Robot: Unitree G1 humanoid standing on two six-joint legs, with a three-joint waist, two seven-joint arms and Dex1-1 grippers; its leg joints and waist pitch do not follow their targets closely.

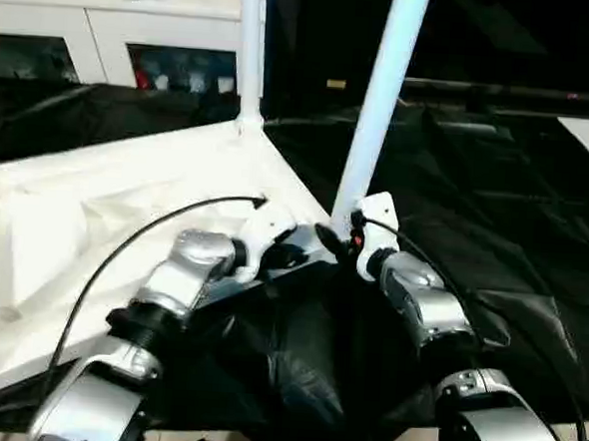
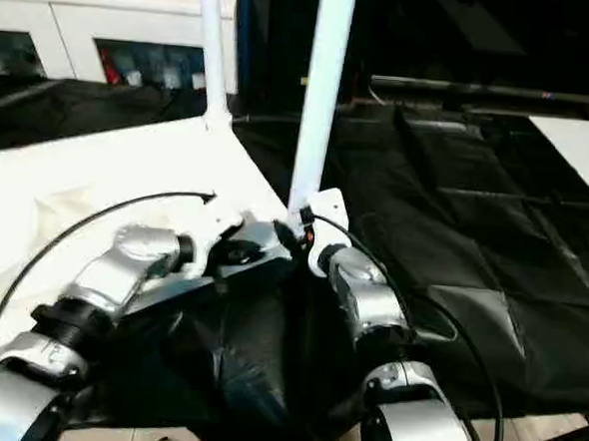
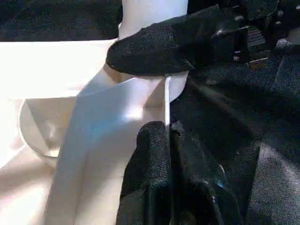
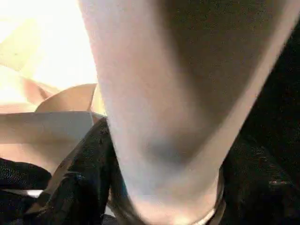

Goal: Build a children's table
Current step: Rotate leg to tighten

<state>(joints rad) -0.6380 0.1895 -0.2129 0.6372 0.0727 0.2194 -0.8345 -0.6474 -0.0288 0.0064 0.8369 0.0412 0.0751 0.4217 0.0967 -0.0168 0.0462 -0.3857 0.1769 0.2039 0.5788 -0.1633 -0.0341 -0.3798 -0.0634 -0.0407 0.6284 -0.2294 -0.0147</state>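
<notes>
A: Black sheeting (image 1: 496, 193) covers the floor; the upturned tabletop (image 1: 106, 199) fills the frame's left, its near leg (image 1: 380, 96) centre.

B: Right tool (image 1: 345, 242) grasping that leg's base, left tool (image 1: 285, 252) clenched empty at the corner; a tilted leg could jam in its socket (image 3: 42, 136).

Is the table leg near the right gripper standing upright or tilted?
Tilted. The near leg rises from the table top's corner leaning right, while the far leg stands almost straight. The right gripper is at its base.

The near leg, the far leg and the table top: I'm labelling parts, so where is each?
near leg (image 1: 380, 96), left eye view, mid shaft.
far leg (image 1: 251, 48), left eye view, shaft.
table top (image 1: 96, 198), left eye view, bare underside.
</notes>
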